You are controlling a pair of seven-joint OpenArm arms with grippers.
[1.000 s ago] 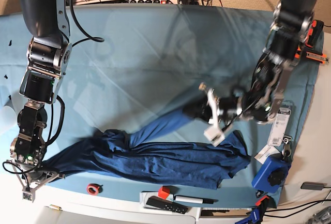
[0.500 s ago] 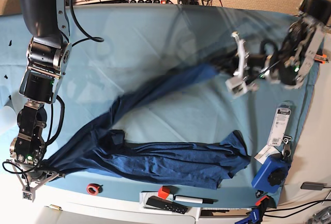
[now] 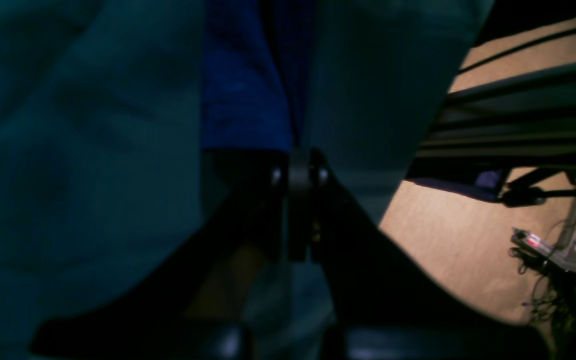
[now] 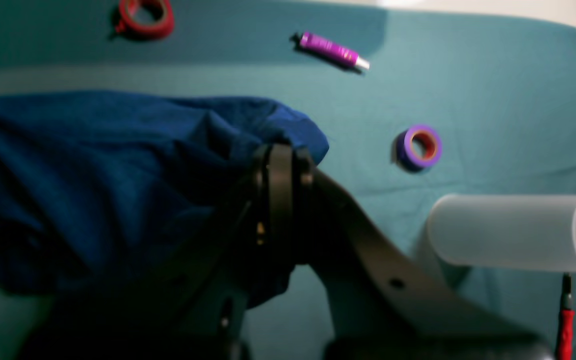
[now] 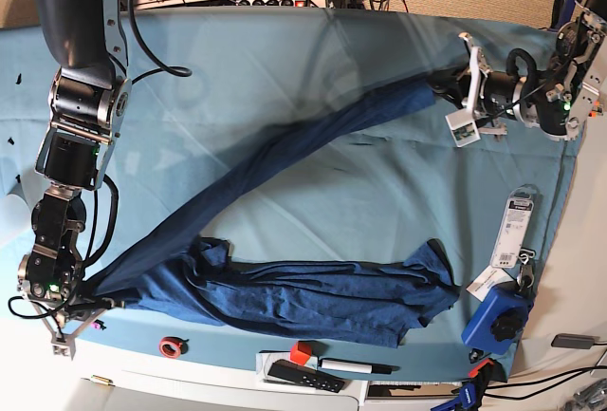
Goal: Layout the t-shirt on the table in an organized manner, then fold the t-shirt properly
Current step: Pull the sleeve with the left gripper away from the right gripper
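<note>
Arms stand at opposite corners in the base view. The left gripper is raised and tilted over the far side of the table, fingers pinched tight on a t-shirt edge. The right gripper hangs tilted at the near edge, fingers clamped on the opposite end. Between them one band of shirt runs taut and diagonal; the rest lies bunched and creased along the near edge.
</note>
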